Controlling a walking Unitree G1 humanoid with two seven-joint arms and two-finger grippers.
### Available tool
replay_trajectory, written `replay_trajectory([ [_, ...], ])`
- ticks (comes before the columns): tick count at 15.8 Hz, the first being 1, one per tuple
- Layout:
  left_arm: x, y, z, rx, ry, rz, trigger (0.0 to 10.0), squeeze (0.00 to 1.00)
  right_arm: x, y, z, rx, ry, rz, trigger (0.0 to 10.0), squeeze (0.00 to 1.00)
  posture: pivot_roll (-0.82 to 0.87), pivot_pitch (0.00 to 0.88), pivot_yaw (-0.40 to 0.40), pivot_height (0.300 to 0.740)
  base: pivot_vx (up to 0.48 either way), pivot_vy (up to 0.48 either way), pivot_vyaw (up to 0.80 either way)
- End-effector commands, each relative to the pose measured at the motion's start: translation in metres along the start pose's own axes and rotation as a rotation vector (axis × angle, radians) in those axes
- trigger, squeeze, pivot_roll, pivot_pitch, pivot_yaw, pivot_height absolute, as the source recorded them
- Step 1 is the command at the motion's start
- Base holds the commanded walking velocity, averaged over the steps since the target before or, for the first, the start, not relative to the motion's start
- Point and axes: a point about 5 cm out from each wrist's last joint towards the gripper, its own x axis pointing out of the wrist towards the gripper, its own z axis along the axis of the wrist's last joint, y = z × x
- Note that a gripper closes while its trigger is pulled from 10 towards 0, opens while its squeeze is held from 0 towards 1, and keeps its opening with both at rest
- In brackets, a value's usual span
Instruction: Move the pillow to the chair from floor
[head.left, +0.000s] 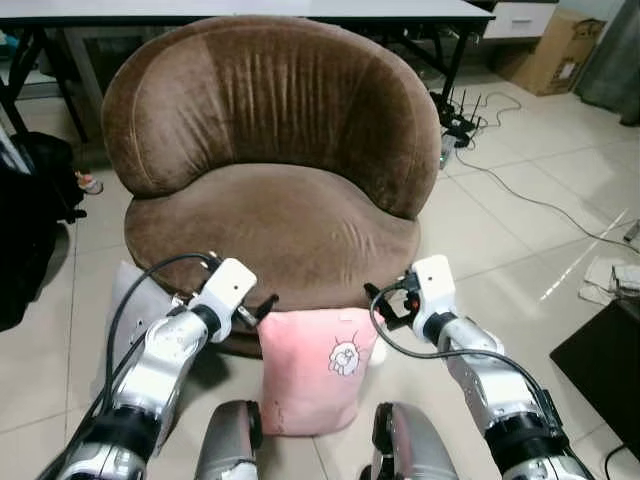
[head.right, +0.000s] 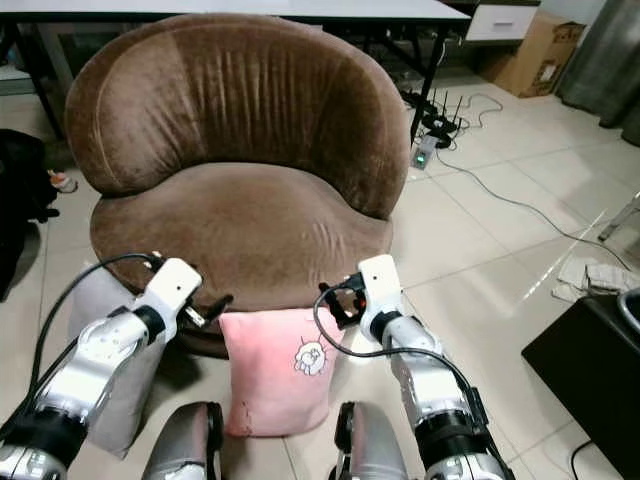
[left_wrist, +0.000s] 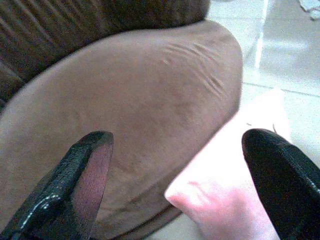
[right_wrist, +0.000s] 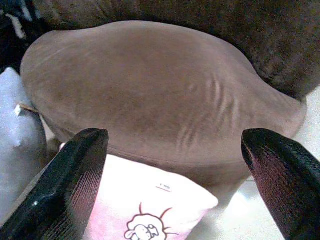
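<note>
The pink pillow (head.left: 307, 372) with a small cartoon sheep printed on it stands upright on the tiled floor (head.left: 520, 250), leaning against the front edge of the brown chair (head.left: 270, 170), its top edge just below the seat cushion. The left gripper (head.left: 262, 307) sits just beside the pillow's upper left corner with its fingers spread apart; in the left wrist view that corner of the pillow lies between the two black fingers (left_wrist: 75, 185), though contact cannot be made out. The right gripper (head.left: 380, 302) hangs near the pillow's upper right corner, also spread wide, holding nothing; its wrist view looks over the pillow's top edge and the front of the chair seat. A second, grey pillow (head.left: 128, 300) stands on the floor to the left of the pink one, against the chair's left front side and partly behind the left arm. Behind the chair runs a bench (head.left: 300, 8) with black legs; a cardboard box (head.left: 555, 50) stands at the far right, cables (head.left: 520, 190) trail over the floor tiles, and a dark bag (head.left: 35, 200) rests at the left
</note>
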Motion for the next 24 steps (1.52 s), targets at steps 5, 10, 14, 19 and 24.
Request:
replay_trajectory([
  [5, 0.013, 0.008, -0.005, 0.084, 0.093, -0.104, 10.0, 1.00, -0.007, 0.005, 0.009, -0.125, 0.028, 0.084, 10.0, 0.00, 0.04, 0.000, -0.032, 0.600, 0.000, 0.000, 0.00],
  [10, 0.017, 0.011, -0.011, 0.064, 0.147, -0.094, 10.0, 1.00, -0.029, -0.007, 0.005, -0.105, 0.043, 0.005, 10.0, 0.00, -0.01, 0.003, -0.061, 0.600, 0.000, 0.000, 0.00],
  [14, 0.018, 0.017, -0.015, -0.027, 0.163, 0.017, 10.0, 1.00, -0.051, 0.002, 0.019, -0.114, 0.016, 0.011, 10.0, 0.00, -0.09, 0.139, -0.064, 0.600, 0.000, 0.000, 0.00],
  [19, 0.011, 0.031, -0.022, -0.224, 0.107, 0.255, 10.0, 1.00, -0.097, 0.027, 0.029, -0.145, 0.076, 0.113, 10.0, 0.00, -0.11, 0.217, -0.184, 0.600, 0.000, 0.000, 0.00],
  [24, 0.002, 0.021, -0.053, -0.465, 0.247, 0.390, 10.0, 1.00, -0.123, 0.052, 0.037, -0.176, 0.129, 0.226, 10.0, 0.00, -0.17, 0.261, -0.182, 0.600, 0.000, 0.000, 0.00],
])
